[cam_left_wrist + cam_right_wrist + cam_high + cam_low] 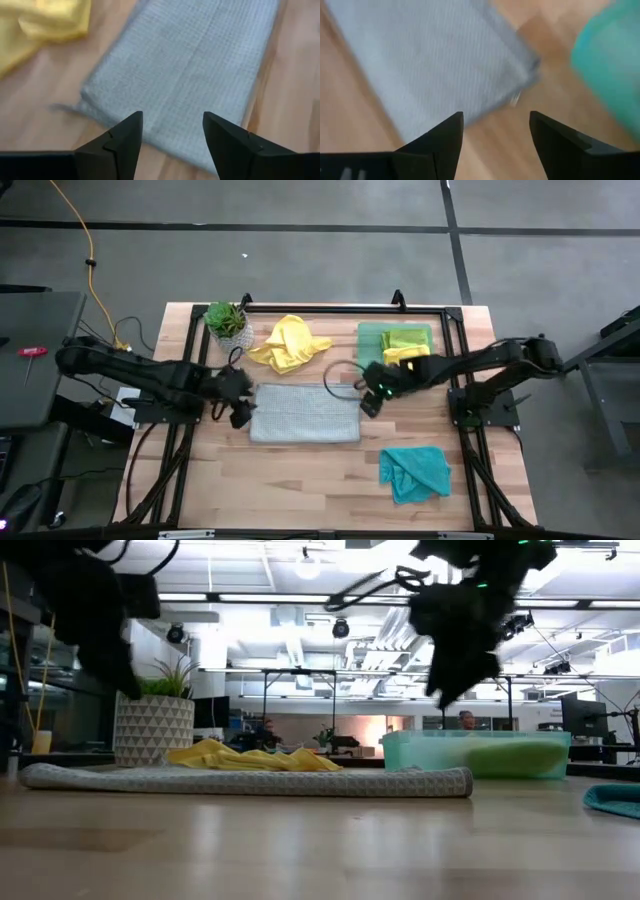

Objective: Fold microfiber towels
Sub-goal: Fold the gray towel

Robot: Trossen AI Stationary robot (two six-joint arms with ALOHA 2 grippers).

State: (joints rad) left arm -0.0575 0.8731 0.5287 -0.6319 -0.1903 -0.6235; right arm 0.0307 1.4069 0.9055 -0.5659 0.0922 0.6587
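- At frame centre, grey towel (304, 413) lay folded, long axis left-right.
- Left gripper (240, 402) and right gripper (371, 392) flanked its ends, both released, empty.

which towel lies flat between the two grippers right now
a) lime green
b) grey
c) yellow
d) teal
b: the grey towel lies folded flat mid-table, with the left gripper at one short end and the right gripper at the other, both open and holding nothing; the yellow towel sits crumpled near the plant, the teal towel at the near right.
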